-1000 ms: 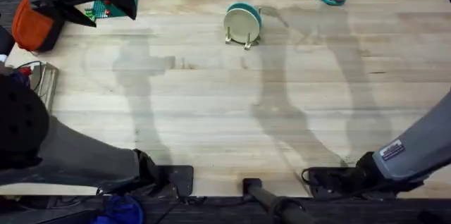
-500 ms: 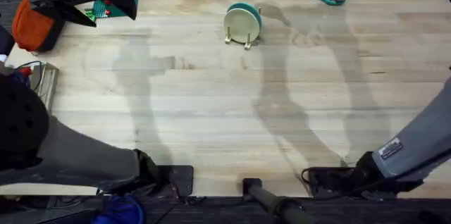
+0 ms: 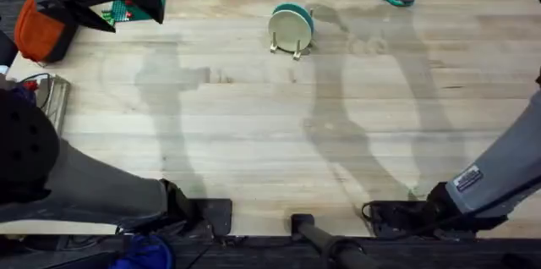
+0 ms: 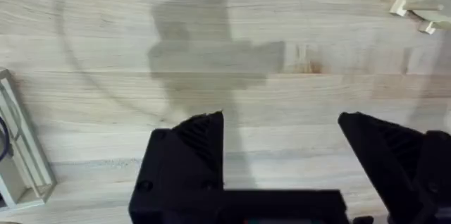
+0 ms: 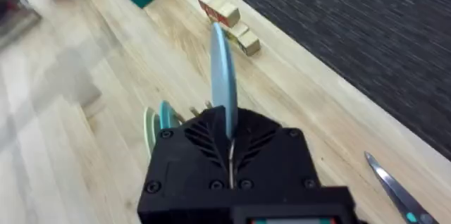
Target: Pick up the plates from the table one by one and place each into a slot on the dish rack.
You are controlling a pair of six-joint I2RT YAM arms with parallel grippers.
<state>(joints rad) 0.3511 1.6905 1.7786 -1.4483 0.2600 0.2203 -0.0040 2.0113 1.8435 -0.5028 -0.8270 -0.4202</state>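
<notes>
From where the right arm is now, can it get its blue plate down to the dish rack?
Probably yes. The right end effector grips the light blue plate edge-on, above the dish rack, which already holds two plates; nothing sits between them.

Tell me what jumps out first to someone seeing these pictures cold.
The light blue plate, held edge-on in the right gripper high above the table. Next, the dish rack near the far middle of the table, with a cream plate and a teal plate upright in it. The left gripper hangs open over bare wood.
</notes>
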